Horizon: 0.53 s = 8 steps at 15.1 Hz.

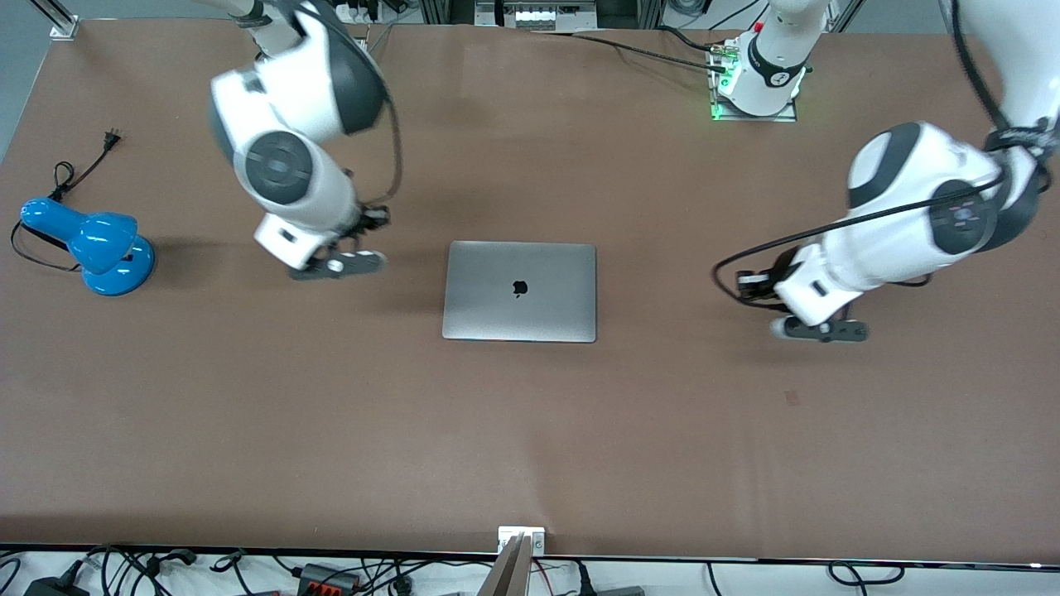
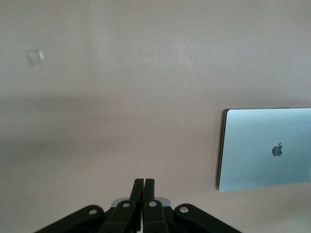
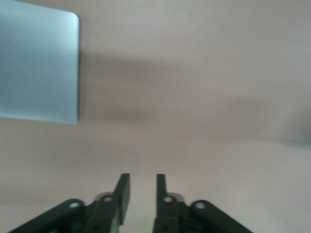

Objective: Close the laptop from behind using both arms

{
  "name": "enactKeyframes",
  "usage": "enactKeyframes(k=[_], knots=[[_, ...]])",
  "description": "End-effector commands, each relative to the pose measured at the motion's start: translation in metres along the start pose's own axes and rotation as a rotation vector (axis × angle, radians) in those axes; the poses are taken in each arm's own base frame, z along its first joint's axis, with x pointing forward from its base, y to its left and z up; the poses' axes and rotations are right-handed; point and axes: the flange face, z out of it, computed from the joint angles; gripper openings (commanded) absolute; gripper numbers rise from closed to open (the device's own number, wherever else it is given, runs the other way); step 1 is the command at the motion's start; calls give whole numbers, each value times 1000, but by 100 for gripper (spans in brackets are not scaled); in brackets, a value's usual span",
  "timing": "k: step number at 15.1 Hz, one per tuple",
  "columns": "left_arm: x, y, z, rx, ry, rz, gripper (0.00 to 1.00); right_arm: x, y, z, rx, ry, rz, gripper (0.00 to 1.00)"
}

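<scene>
The silver-grey laptop (image 1: 520, 291) lies shut and flat at the middle of the table, its lid up with the dark apple logo showing. My left gripper (image 1: 821, 330) hangs over bare table beside the laptop, toward the left arm's end, well apart from it. In the left wrist view its fingers (image 2: 144, 180) are shut and empty, and the laptop (image 2: 265, 148) shows off to one side. My right gripper (image 1: 338, 265) hangs over bare table toward the right arm's end, also apart. In the right wrist view it (image 3: 143, 175) is open by a narrow gap and empty, with a laptop corner (image 3: 39, 63) in sight.
A blue desk lamp (image 1: 95, 244) with a black cord lies near the right arm's end of the table. The left arm's base (image 1: 758, 83) stands at the table's edge farthest from the front camera. A small white bracket (image 1: 521, 538) sits on the edge nearest that camera.
</scene>
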Motion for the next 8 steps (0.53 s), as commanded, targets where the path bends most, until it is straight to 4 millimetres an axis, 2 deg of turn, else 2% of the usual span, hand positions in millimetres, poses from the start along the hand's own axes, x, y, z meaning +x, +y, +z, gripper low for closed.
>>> enactKeyframes(k=[1, 3, 5, 7, 8], knots=[[-24, 10, -35, 117, 44, 27, 14, -32, 55, -41, 21, 5, -11, 100], [-26, 3, -57, 184, 75, -15, 33, -47, 88, -57, 38, -6, 0, 100], [-31, -6, -79, 201, 103, -99, 57, -68, 122, -69, 50, -47, 52, 100], [-35, -21, -96, 195, 118, -151, 80, -64, 155, -68, 73, -36, 111, 100], [-43, -24, -111, 208, 136, -136, 100, -60, 169, -72, 86, -8, 121, 100]])
